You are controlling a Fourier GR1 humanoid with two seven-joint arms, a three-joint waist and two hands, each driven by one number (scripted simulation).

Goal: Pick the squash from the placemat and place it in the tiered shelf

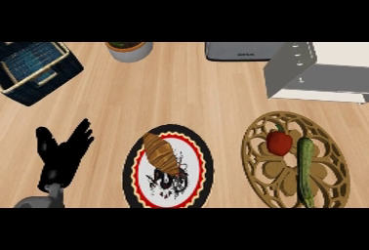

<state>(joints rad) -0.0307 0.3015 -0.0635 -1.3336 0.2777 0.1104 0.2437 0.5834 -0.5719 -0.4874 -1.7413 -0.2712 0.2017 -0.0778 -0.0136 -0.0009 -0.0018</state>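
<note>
Wood counter [180,97] ran across the whole view. Grey tiered shelf [292,68] stood far right, partly cut by the right edge. Round lattice placemat [274,168] lay near right, just nearer than the shelf with a small gap between them, its near side cut by the view's edge. Round plate [128,171], black rim, red ring, white middle, lay near centre, just left of the placemat and not touching it. Blue basket [36,71] sat far left, top open, part of it out of view. Grey tray [241,51] sat at the far edge, just left of the shelf.

Left hand [61,156] showed near left, beside the plate but apart from it. It was black, fingers straight and spread wide, pointing far, holding nothing and touching no object. Right hand did not show in the view.

Squash [305,171] was long and green. It lay on the right half of the placemat, running near to far, with no hand on it. 1 red pepper [279,141] lay on the placemat just left of the squash's far end; could not tell whether the 2 touched. Brown bread [162,154] lay slanted on the plate's far-left part. Grey pot [130,51] with a plant sat at the far edge between basket and tray, its top cut off.
</note>
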